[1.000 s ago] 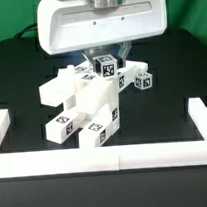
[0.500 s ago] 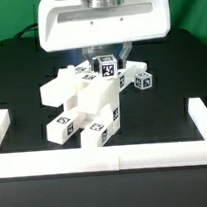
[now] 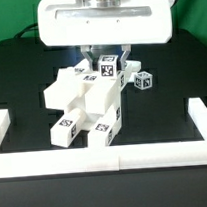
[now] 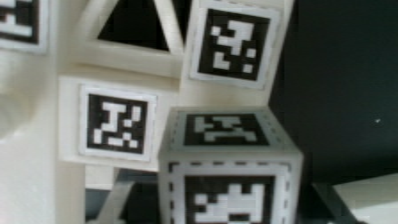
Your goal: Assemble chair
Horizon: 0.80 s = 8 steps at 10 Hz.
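The partly joined white chair (image 3: 79, 101) lies in the middle of the black table, several chunky tagged bars and blocks locked together. My gripper (image 3: 108, 63) hangs over its far end, shut on a white tagged bar (image 3: 109, 67) that stands against the assembly. In the wrist view the held bar (image 4: 226, 150) shows its tagged end between the dark fingers, with my gripper (image 4: 222, 198) round it. Other tagged faces of the chair (image 4: 111, 118) lie just behind. How deep the bar sits in the assembly is hidden.
A loose white tagged block (image 3: 142, 80) lies on the exterior view's right of the gripper. White border rails run along the front (image 3: 105, 159), the left (image 3: 1, 124) and the right (image 3: 201, 115) of the black table.
The gripper has turned in place with the bar, and the near end of the assembly has swung slightly toward the exterior view's right.
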{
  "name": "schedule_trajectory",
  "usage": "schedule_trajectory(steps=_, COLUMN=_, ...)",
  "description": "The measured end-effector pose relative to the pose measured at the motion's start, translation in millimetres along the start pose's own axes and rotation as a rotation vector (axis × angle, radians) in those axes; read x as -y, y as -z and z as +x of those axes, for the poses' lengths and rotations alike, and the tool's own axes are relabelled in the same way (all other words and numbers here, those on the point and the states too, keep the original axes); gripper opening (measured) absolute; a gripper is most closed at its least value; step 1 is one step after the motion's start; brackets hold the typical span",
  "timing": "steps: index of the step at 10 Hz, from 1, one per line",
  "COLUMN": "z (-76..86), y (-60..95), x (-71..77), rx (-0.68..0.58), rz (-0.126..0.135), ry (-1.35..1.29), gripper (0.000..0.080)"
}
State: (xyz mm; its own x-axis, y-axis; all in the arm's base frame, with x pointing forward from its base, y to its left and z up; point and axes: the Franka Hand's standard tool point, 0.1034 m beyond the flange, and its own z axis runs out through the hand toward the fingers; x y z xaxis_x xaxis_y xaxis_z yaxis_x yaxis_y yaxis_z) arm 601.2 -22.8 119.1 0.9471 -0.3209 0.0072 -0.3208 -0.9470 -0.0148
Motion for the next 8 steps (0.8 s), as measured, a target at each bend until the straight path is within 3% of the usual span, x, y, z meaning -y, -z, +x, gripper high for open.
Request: schedule_trajectory(steps=8, z=-0.6, y=-0.3, x=1.5, rx=0.001, rz=0.001, ry=-0.427, gripper=0.029)
